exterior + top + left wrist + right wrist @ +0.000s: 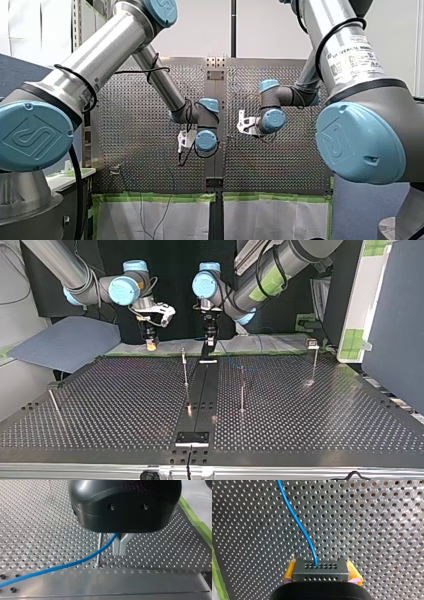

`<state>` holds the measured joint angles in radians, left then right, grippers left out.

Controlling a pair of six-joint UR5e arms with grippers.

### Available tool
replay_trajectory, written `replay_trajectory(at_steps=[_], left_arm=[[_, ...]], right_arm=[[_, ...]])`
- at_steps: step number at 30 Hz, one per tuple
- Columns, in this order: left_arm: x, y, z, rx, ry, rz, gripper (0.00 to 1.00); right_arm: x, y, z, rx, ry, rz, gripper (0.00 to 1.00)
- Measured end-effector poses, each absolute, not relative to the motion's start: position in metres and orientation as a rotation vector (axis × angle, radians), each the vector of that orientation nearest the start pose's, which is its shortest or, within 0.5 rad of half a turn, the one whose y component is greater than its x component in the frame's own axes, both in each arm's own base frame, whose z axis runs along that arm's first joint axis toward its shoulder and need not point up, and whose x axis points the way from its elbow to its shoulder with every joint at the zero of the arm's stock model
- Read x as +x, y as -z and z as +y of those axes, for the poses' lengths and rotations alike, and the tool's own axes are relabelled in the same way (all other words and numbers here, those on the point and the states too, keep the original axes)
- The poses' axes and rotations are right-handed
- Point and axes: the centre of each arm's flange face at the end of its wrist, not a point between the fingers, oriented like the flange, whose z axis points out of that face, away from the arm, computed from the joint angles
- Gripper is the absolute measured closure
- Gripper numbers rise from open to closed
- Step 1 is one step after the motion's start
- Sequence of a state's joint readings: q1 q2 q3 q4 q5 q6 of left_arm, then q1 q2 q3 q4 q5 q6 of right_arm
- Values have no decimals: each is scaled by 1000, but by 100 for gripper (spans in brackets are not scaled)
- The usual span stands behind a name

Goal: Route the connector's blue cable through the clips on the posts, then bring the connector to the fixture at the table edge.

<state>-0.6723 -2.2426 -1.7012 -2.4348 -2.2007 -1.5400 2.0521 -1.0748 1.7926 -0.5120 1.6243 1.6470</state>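
**Connector Clamped, Cable Passing a Half-Hidden Post**

In the top view the perforated counter (115,400) is spreading wide. Thin posts (242,385) are standing well apart across it, two around the middle and one towards each side edge, with open stretches of surface lying between them. A dark fixture (191,438) is sitting at the 6 o'clock edge. Both arms are working at the far edge. My right hand (151,344) is hanging at about 11 o'clock on the counter, and my left hand (208,345) is near it at 12 o'clock.

The right wrist view is showing yellow pads (353,574) clamped on either side of the connector (320,569). The hand's black body is hiding the connector's lower part. The blue cable (299,527) is leaving the connector's holed face and getting cut off at the frame's edge.

In the left wrist view the metal fingertips (119,548) are pressing together, with the cable passing through the fork just above them. The black housing is covering the top of the post (99,550) just beside the fingers, so any clip there cannot be made out.

In the front view the wrists are blocking both hands. In the top view the cable is too faint to follow.
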Motion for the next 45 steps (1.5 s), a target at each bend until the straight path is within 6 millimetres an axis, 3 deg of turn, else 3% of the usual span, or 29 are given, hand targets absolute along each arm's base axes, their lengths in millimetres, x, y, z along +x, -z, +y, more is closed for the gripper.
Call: replay_trajectory(at_steps=[11,27,45], left_arm=[[432,-107,-435,101,-39,1642,100],[436,-111,-440,121,-17,1641,100],[441,-112,-444,126,-5,1643,100]], right_arm=[[364,-130,-472,1656,-1397,-1193,100],[341,-136,-505,1637,-1477,-1167,100],[318,-135,-521,1605,-1472,-1205,100]])
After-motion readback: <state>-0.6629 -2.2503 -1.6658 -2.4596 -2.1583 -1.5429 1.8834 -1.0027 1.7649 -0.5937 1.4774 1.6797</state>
